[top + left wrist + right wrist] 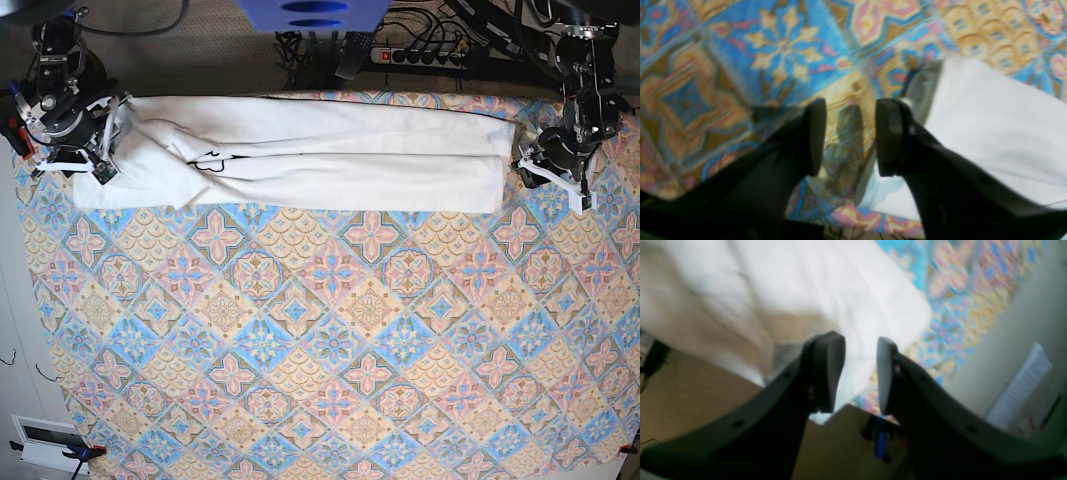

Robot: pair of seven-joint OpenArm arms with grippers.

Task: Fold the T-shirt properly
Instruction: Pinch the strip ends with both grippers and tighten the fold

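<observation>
A patterned cloth (330,330) in blue, orange and pink tiles covers the tabletop. A power strip (425,55) with cables lies beyond the far edge, clear of the work area. The T-shirt (300,150) lies along the far edge of the tabletop, folded lengthwise into a long white band, with a small dark mark near its bunched end. The left gripper (850,136) stands at the band's squared end; its jaws are parted with only patterned cloth between them, and white fabric lies just beside one jaw. The right gripper (860,373) stands at the bunched end, above the fabric; its jaws are parted with a clear gap and grasp nothing. Neither gripper holds the T-shirt.
</observation>
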